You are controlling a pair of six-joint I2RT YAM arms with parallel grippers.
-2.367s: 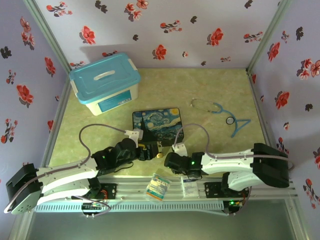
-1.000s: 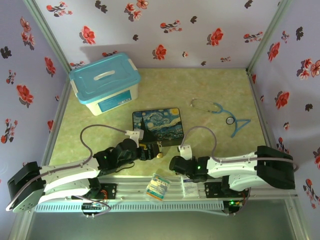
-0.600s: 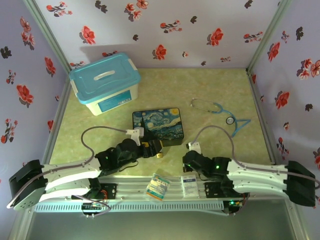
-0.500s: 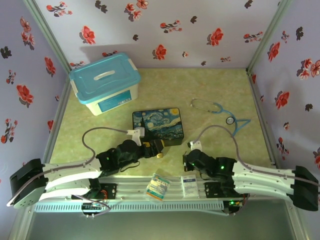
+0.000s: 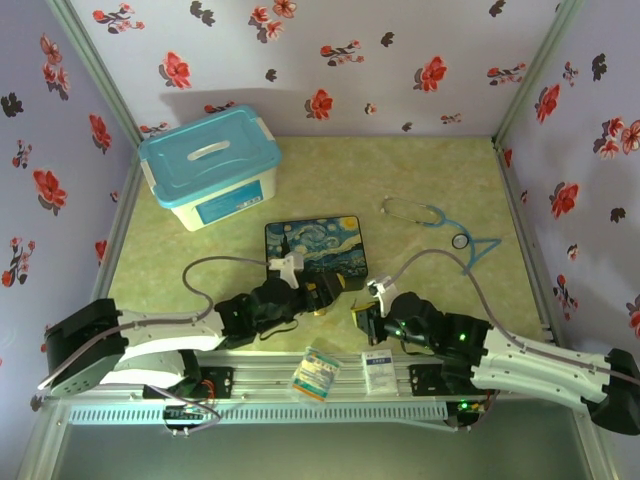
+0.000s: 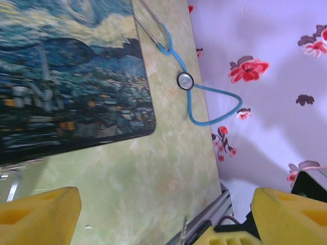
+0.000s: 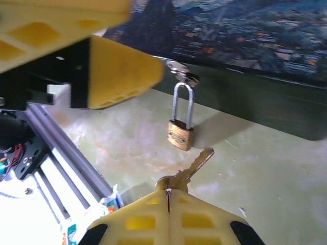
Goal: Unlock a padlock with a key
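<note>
Now I am clamping the key (image 7: 193,164) in my right gripper (image 7: 167,198), its tip near the padlock (image 7: 181,135); my left gripper (image 6: 163,214) is gaping wide.

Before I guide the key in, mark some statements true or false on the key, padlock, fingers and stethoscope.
1. The right fingers are shut on the key. True.
2. The key sits in the padlock. False: its tip is beside the body, apart from it.
3. The padlock's shackle passes through the painted box's clasp. True.
4. The left fingers grip the padlock. False: they are open, holding nothing.
5. The stethoscope lies on the box. False: it lies on the table.
</note>
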